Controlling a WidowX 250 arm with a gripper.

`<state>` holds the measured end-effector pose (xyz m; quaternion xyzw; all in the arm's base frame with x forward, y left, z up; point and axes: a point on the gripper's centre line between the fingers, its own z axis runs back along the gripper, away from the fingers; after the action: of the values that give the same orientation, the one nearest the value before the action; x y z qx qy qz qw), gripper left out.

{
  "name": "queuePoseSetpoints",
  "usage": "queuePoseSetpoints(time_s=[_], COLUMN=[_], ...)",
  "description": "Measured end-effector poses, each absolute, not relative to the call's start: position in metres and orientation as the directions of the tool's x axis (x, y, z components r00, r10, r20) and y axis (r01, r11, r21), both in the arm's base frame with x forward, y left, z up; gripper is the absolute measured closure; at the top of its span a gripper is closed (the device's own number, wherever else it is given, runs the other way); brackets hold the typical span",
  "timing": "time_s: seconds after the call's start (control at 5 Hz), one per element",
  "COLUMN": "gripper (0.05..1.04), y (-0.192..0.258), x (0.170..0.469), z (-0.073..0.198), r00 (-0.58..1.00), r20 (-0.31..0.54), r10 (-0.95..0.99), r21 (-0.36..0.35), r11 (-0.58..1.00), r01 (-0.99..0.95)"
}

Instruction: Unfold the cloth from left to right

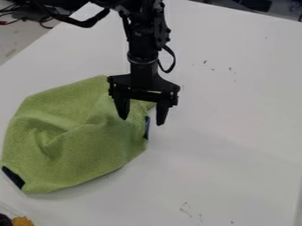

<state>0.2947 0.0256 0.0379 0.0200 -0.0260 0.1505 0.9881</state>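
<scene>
The black gripper [141,120] hangs over the right edge of the green cloth [82,141], its two fingers apart with nothing held between them. Its left finger is over the cloth and its right one is just past the cloth's edge, over the white table. The cloth lies rumpled on the left half of the table, with raised folds near its middle. A dark patch shows at its right edge below the gripper and another at its lower left corner. Whether the fingertips touch the cloth, I cannot tell.
The white table [236,145] extends to the right and front, with small dark marks on it. At the lower left corner stands part of a clear container [8,211] beside an orange-yellow item [22,221] and a dark one. Cables lie beyond the table at the upper left.
</scene>
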Motion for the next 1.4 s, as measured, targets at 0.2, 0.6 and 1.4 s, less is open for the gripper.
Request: queuePoseSetpoints(time_s=[0.2,0.6,1.4], gripper=[0.084,0.084,0.136], y=[0.025,0.012,0.020], x=[0.291,0.297,0.311], z=[0.029,0.025,0.002], r00=[0.954,0.961,0.958], r20=[0.028,0.031,0.038], r10=[0.299,0.274,0.285], r21=[0.039,0.049,-0.060], r11=[0.953,0.960,0.957], r01=[-0.300,-0.276,-0.283])
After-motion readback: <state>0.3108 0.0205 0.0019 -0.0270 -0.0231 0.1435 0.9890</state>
